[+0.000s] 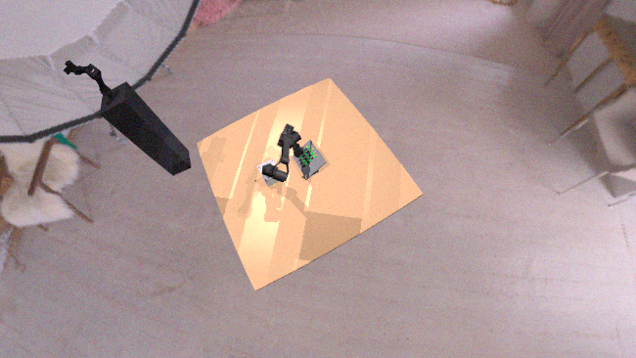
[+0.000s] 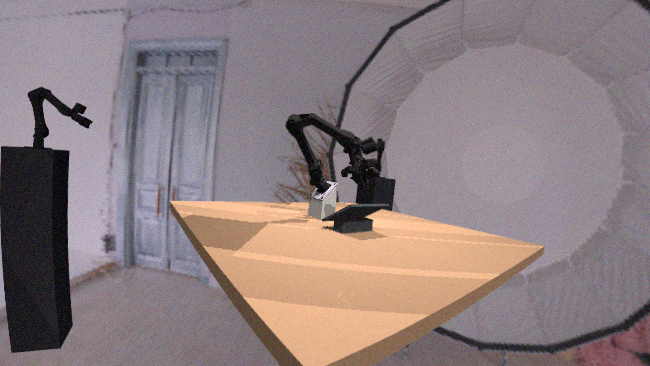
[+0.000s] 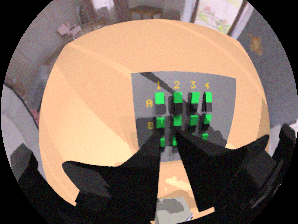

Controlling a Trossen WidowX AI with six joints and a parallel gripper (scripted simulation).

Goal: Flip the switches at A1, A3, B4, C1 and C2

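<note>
The wooden table carries the grey switch panel near its middle, with the arm base just beside the panel. In the exterior view the panel shows only its dark sloped side, so no switch is visible there. The gripper hangs above the panel's near rows, its two fingers drawn almost together with nothing between them. They cover the lower switches. Whether a fingertip touches a switch, I cannot tell. The green switches are too blurred to read which end is raised.
</note>
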